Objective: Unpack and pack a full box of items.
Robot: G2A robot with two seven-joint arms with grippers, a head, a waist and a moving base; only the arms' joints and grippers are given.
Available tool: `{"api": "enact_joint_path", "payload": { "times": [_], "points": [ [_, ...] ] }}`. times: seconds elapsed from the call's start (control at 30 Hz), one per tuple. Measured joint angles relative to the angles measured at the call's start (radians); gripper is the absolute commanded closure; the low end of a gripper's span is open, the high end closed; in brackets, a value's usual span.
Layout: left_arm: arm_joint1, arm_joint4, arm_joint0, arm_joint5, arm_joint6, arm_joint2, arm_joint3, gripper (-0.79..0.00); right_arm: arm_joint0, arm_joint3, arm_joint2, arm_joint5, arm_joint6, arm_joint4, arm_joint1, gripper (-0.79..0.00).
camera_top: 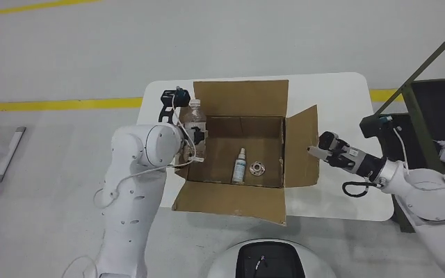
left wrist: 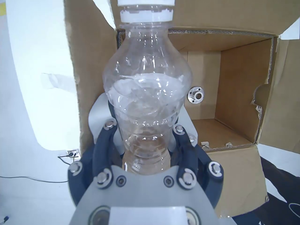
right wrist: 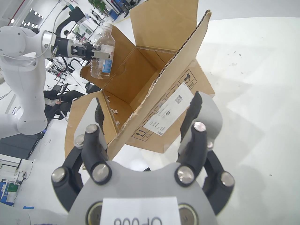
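— Where is the bottle?
— The clear bottle (left wrist: 147, 83), white-capped and partly filled, stands upright in the left gripper (left wrist: 144, 132), whose fingers pinch its body. It hangs over the far left corner of the cardboard box (camera_top: 240, 97).
— What lies inside?
— On the box floor a small spray bottle (camera_top: 240, 165) lies just left of a metal flange (camera_top: 258, 168), the two not touching.
— And the other arm?
— The right gripper (right wrist: 148, 105) is at the box's right flap, its fingers spread wide. The box stands open on the white table (camera_top: 341, 90).
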Motion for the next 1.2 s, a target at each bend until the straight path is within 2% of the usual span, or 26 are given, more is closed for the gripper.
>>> {"api": "enact_joint_path", "payload": {
  "times": [0.07,0.2,0.43,0.83,0.87,0.9,1.07,1.2],
  "points": [
    [0.006,0.001,0.002,-0.002,0.0,-0.026,-0.018,-0.012,0.001,0.002,-0.005,0.005,-0.002,-0.001,-0.001,0.0],
    [0.019,0.008,0.006,-0.013,0.0,-0.07,-0.041,-0.025,0.001,0.007,-0.012,0.013,-0.007,0.001,-0.002,0.0],
    [0.039,0.021,0.009,-0.016,0.0,-0.14,-0.066,0.0,0.003,0.013,-0.01,0.025,-0.021,0.02,-0.004,0.0],
    [0.062,-0.014,-0.002,-0.013,0.0,-0.198,-0.102,0.0,0.001,0.033,0.053,0.041,-0.021,0.007,0.002,0.0],
    [0.064,-0.011,-0.002,-0.011,0.0,-0.202,-0.103,0.0,0.001,0.036,0.058,0.04,-0.021,0.006,0.003,-0.209],
    [0.066,-0.008,-0.002,-0.009,0.0,-0.205,-0.104,0.0,0.0,0.039,0.065,0.04,-0.023,0.002,0.003,-0.785],
    [0.076,0.013,0.009,0.005,0.0,-0.225,-0.102,0.0,-0.004,0.031,0.107,0.015,-0.055,-0.037,0.007,-0.785],
    [0.083,0.026,0.03,0.014,0.0,-0.228,-0.079,0.0,-0.025,-0.012,0.172,-0.009,-0.138,-0.121,0.01,-0.785]
  ]
}}
